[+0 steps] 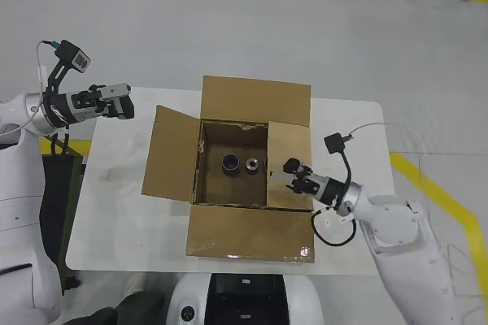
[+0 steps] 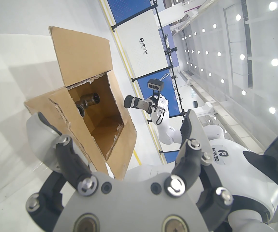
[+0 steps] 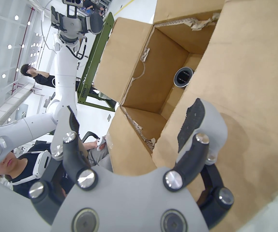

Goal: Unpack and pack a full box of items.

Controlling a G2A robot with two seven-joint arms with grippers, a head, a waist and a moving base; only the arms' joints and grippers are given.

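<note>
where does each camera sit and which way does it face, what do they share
top view: above the arms, looking down at the table and open box; both arms show, left gripper off beside the box, right gripper at its side flap.
left wrist view: on the left wrist, facing across into the box; own gripper open in front.
right wrist view: on the right wrist, by the flap, looking into the box; own gripper open in front.
shared: all three see the metal cylinder in the box.
</note>
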